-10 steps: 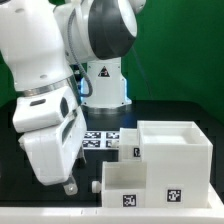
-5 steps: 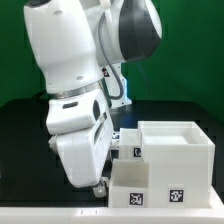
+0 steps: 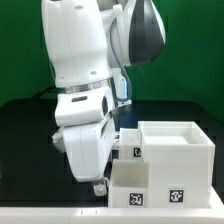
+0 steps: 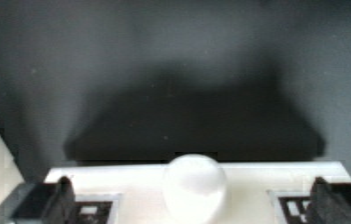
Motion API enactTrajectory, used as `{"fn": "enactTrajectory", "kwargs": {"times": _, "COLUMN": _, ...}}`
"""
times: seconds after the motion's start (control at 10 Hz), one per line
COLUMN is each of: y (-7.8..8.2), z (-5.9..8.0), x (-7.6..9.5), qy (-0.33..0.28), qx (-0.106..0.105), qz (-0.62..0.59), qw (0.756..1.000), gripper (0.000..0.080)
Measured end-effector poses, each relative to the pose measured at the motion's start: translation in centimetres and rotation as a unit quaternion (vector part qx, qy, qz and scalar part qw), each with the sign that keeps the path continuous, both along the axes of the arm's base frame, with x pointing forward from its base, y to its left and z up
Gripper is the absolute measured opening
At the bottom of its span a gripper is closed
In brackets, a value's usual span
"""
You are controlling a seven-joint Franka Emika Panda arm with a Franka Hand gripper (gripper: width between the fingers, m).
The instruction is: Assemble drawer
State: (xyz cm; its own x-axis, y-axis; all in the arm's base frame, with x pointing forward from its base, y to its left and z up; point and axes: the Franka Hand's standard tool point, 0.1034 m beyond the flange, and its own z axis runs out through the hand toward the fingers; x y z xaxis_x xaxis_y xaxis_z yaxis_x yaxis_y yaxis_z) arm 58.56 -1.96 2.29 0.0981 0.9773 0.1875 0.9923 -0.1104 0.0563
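Observation:
The drawer (image 3: 145, 186), a small white open-topped box with black-and-white tags on its face, stands at the front of the black table, against the larger white casing (image 3: 178, 143). My gripper (image 3: 98, 184) hangs low at the drawer's end on the exterior view's left. In the wrist view the gripper (image 4: 193, 206) is open. Its dark fingers (image 4: 47, 200) stand wide apart on either side of a white face of the drawer (image 4: 136, 182), which carries a rounded white knob (image 4: 193, 184) and two tags. Nothing is held.
The marker board (image 3: 128, 134) peeks out behind my hand, next to the casing. A long white strip (image 3: 60, 211) runs along the table's front edge. The black table (image 4: 172, 80) fills most of the wrist view.
The arm has swung toward the exterior view's right, from the open table up to the drawer's end. The drawer and casing have moved a little to the right.

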Motion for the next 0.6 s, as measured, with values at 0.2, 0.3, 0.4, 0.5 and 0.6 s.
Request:
{"fn": "enactTrajectory", "kwargs": {"times": 0.2, "y": -0.39, "z": -0.7, "x": 0.09, "qy": -0.006, "qx": -0.018, "qz": 0.057, "qw": 0.998, "gripper": 0.0648}}
{"fn": "enactTrajectory", "kwargs": {"times": 0.3, "y": -0.43, "z": -0.74, "x": 0.02, "qy": -0.004, "qx": -0.017, "qz": 0.05, "qw": 0.999, "gripper": 0.0648}}
{"fn": "enactTrajectory", "kwargs": {"times": 0.4, "y": -0.46, "z": -0.76, "x": 0.0, "qy": -0.004, "qx": -0.017, "qz": 0.05, "qw": 0.999, "gripper": 0.0648}}
{"fn": "enactTrajectory", "kwargs": {"times": 0.5, "y": -0.46, "z": -0.77, "x": 0.0, "qy": -0.004, "qx": -0.017, "qz": 0.05, "qw": 0.999, "gripper": 0.0648}}
{"fn": "enactTrajectory", "kwargs": {"times": 0.6, "y": -0.46, "z": -0.78, "x": -0.01, "qy": -0.004, "qx": -0.017, "qz": 0.05, "qw": 0.999, "gripper": 0.0648}}
